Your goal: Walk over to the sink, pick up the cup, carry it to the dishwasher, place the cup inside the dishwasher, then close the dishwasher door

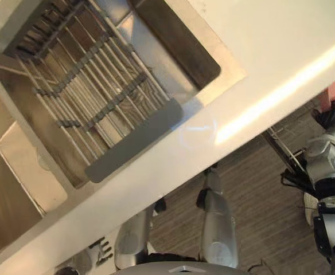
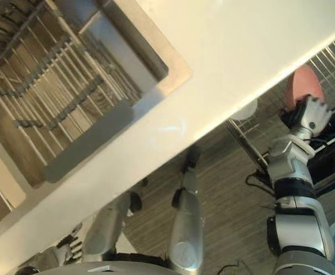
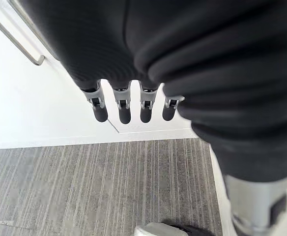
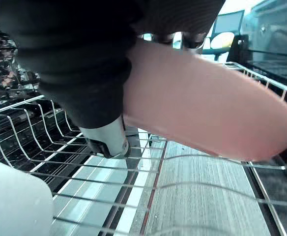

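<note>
One smooth pink cup (image 4: 207, 103) sits clasped in the right hand (image 2: 310, 117).

The pink cup (image 4: 207, 108) is being held on its side in the right hand (image 2: 310, 117), fingers curling round its smooth, rounded wall, with much of the cup sticking out past the hand. It is hanging just over the dishwasher's wire rack (image 4: 30, 132); whether it is touching the wires cannot be told. The stainless steel sink (image 1: 176, 48) is sitting well apart, to the robot's left.
</note>
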Robot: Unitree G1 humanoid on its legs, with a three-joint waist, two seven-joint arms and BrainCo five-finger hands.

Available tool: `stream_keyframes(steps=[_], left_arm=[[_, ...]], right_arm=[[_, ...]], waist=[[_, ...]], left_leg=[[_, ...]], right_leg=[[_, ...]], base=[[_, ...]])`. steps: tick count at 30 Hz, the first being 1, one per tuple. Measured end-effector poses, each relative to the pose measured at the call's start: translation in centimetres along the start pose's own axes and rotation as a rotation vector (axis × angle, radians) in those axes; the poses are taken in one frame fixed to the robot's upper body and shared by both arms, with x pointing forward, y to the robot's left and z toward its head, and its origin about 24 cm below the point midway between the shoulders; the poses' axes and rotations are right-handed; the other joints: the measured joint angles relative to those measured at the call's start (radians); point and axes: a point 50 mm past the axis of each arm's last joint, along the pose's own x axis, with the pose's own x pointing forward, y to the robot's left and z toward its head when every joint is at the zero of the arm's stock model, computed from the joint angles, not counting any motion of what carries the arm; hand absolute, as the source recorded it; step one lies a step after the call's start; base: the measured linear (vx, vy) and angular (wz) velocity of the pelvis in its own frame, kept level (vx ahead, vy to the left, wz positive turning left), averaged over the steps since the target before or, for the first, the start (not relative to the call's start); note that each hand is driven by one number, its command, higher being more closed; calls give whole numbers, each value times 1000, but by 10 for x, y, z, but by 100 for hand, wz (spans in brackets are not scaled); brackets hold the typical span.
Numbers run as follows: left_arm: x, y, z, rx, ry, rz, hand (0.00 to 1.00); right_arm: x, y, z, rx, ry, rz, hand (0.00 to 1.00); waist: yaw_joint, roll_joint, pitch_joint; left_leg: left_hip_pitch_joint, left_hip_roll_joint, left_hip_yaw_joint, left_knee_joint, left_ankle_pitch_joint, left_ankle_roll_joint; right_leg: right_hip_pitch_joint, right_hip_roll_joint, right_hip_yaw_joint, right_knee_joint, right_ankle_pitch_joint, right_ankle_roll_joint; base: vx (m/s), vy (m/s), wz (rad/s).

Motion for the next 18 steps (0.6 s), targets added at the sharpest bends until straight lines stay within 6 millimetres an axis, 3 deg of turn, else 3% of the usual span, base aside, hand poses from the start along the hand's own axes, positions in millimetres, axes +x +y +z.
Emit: stream_keyframes(steps=[5,9,11,12,13,14,15,18], left_arm=[[4,-4,-24,-32,66,-7,0],[4,-2,-48,-77,133,5,0],[4,-1,-54,-87,156,25,0],[5,-3,-62,-105,186,25,0],[5,-2,-64,-117,196,28,0],[4,1,-62,-118,200,33,0],[4,1,-61,-120,198,31,0],[4,1,-62,-118,207,17,0]], right_arm=[[-8,21,28,65,-79,143,0],[-6,23,47,144,-96,177,0],[-4,23,52,160,-104,180,0],[-3,24,63,205,-110,189,0],[-3,25,67,223,-111,191,0],[-5,28,67,241,-99,203,0],[-6,30,68,267,-79,217,0],[-5,28,75,337,-81,220,0]], waist=[[19,-9,6],[25,-10,5],[28,-10,5],[35,-7,3],[42,-7,3],[43,-18,5],[57,-19,5],[54,-19,4]], left_leg=[[-40,19,-74,208,-145,-9],[-72,26,-120,340,-238,-12],[-75,23,-122,353,-249,-8],[-76,48,-119,319,-241,3],[-80,60,-101,321,-241,1],[-84,47,-105,342,-248,-10],[-80,47,-126,356,-253,-15],[-82,32,-142,355,-257,-11]], right_leg=[[-13,25,109,0,12,5],[-28,42,137,0,9,8],[-36,42,135,-1,-10,17],[-55,50,106,7,-81,35],[-87,54,85,72,-53,-19],[-97,40,58,162,-34,-38],[-74,51,66,119,-19,-18],[-56,57,94,48,23,-23]], base=[[-32,38,-73],[-67,55,-61],[-81,54,-53],[-64,19,-64],[12,23,-54],[93,-3,-32],[124,-17,-28],[8,-20,-25]])
